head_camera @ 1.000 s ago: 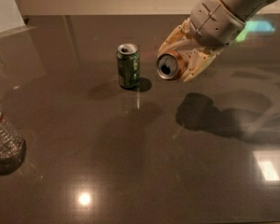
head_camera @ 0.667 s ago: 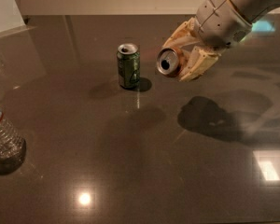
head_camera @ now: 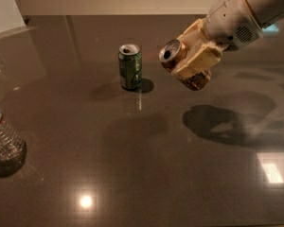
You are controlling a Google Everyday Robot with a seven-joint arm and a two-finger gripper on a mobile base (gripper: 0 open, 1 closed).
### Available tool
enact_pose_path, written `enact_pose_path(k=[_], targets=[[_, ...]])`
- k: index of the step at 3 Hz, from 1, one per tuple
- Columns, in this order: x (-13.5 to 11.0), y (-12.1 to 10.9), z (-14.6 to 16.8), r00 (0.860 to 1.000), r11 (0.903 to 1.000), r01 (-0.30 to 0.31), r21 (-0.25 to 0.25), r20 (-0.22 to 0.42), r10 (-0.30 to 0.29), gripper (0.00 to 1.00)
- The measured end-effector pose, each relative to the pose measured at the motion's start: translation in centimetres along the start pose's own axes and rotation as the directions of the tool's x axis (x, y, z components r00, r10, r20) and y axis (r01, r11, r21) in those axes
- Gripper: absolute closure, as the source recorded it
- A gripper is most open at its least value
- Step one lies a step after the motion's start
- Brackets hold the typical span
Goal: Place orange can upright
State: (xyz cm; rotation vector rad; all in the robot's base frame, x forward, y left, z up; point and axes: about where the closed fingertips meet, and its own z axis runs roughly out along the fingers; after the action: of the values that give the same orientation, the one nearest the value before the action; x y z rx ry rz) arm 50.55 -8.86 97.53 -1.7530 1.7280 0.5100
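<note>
Cream-coloured and blocky, the gripper point(head_camera: 185, 65) hangs above the dark table point(head_camera: 142, 174) in the upper right part of the camera view, at the end of a white arm point(head_camera: 236, 18) that comes in from the top right corner. Its fingers point(head_camera: 201, 56) are clamped on the orange can point(head_camera: 173, 53), one of them lying across the can's side and hiding most of the label. The can is off the table and not upright: it is tilted steeply, with its silver opened top pointing up and to the left and its coppery lower end point(head_camera: 197, 81) showing below the gripper. A dark shadow point(head_camera: 213, 122) of gripper and can falls on the table beneath them, nearer the camera.

Just to the left of the can's top stands a green can point(head_camera: 130, 67), upright on the table with its top opened. The two cans are near each other but apart. A clear plastic water bottle point(head_camera: 4, 141) stands at the far left edge, well away from the gripper. Bright patches of reflected light point(head_camera: 85, 201) lie on the glossy tabletop near the front.
</note>
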Motion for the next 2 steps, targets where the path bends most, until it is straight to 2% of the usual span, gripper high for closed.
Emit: enact_pose_path(k=[1, 2], targets=[[-0.23, -0.08, 0.39, 0.953, 0.9623, -0.272, -0.007, 0.134, 0.27, 1.0], [-0.5, -0.27, 0.69, 0.848, 0.89, -0.452, -0.059, 0.281, 0.449, 1.0]])
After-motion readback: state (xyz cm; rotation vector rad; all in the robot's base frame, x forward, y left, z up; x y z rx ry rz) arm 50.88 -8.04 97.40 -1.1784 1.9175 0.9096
